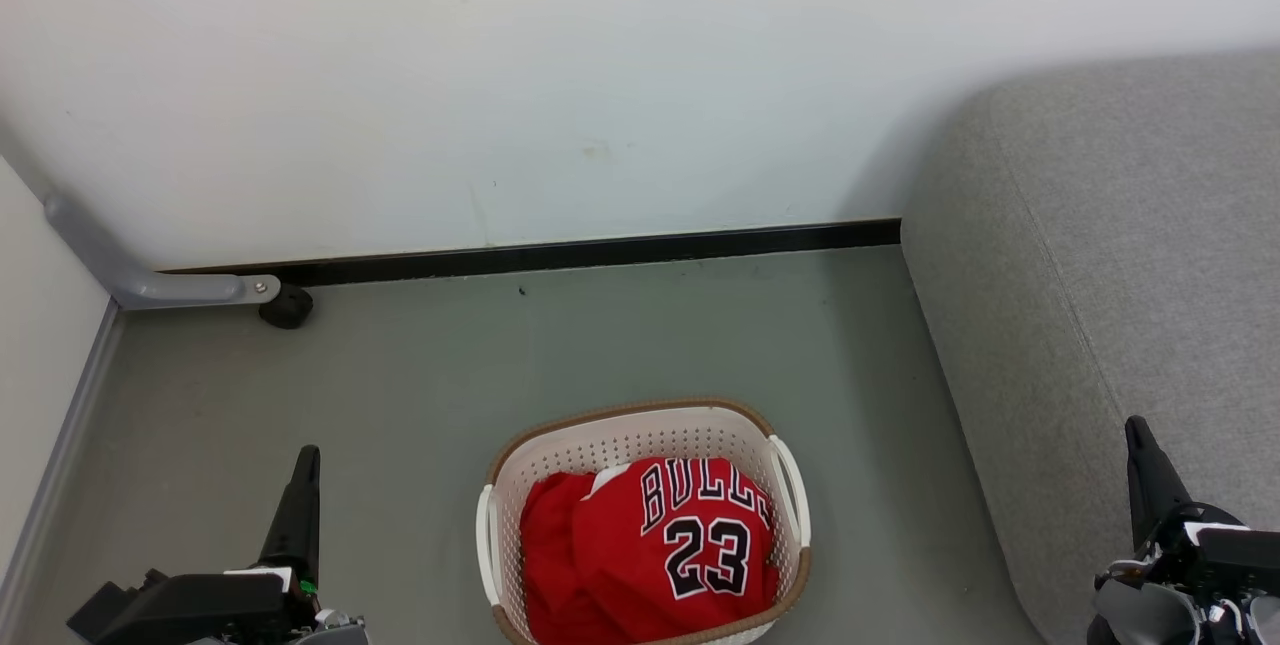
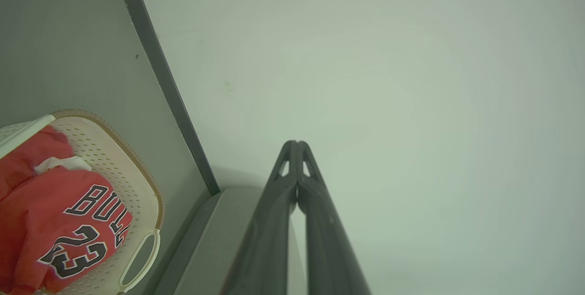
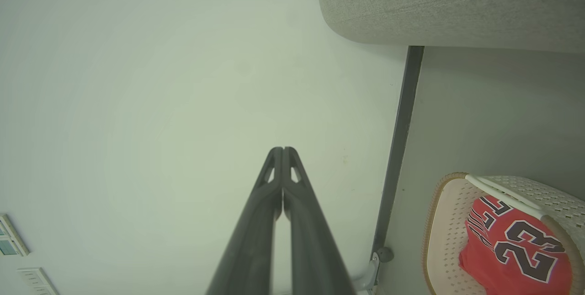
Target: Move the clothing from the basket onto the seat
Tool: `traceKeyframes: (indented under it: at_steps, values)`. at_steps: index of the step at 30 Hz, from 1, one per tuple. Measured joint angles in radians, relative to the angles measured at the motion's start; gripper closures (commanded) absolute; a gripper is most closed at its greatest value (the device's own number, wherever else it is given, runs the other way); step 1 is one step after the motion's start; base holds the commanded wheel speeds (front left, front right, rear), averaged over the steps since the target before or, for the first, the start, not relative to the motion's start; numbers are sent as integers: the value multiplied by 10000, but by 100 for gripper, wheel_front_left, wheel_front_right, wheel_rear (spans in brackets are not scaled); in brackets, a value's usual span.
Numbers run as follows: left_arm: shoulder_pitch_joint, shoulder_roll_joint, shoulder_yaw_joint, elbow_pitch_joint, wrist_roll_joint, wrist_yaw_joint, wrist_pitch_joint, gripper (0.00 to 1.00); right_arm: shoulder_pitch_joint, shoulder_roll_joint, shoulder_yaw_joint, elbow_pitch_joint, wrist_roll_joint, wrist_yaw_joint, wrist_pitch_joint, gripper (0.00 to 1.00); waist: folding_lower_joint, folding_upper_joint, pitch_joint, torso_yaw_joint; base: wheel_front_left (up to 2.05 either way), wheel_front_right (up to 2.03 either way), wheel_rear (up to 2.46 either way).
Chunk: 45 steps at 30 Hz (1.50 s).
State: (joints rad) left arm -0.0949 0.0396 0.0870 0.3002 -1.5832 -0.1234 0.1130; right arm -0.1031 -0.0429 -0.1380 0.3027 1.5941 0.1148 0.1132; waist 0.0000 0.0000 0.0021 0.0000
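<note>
Red jersey, lettered BULLS 23, lies crumpled inside the cream basket. The basket stands on the floor beside the grey seat, well off the skirting; the seat carries no clothing. Left fingers and right fingers are pressed together, empty, one on either side of the basket, judged a rest pose before reaching. Basket's near end is cut off; red cloth under the jersey cannot be identified.

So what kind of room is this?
Probably a living room corner: a grey couch seat, a laundry basket holding a red jersey on the floor, beside a plain wall.
</note>
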Motion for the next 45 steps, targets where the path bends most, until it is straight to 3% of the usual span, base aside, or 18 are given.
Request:
traceKeyframes:
  at_steps: [22, 23, 45]
  values:
    - [46, -19, -12, 140, 8, 4, -2, 100, 23, 31, 10, 142, -4, -8, -2, 100, 0, 0, 0, 0, 0, 0, 0]
    - [126, -46, -17, 247, 10, 6, -2, 0, 96, 65, 15, 249, -6, -10, -2, 0, 0, 0, 0, 0, 0, 0, 0]
    - [191, -84, -437, 826, 537, 13, -665, 0, -139, 44, 527, 752, -750, -17, -209, 0, 0, 0, 56, -5, 0, 0, 0]
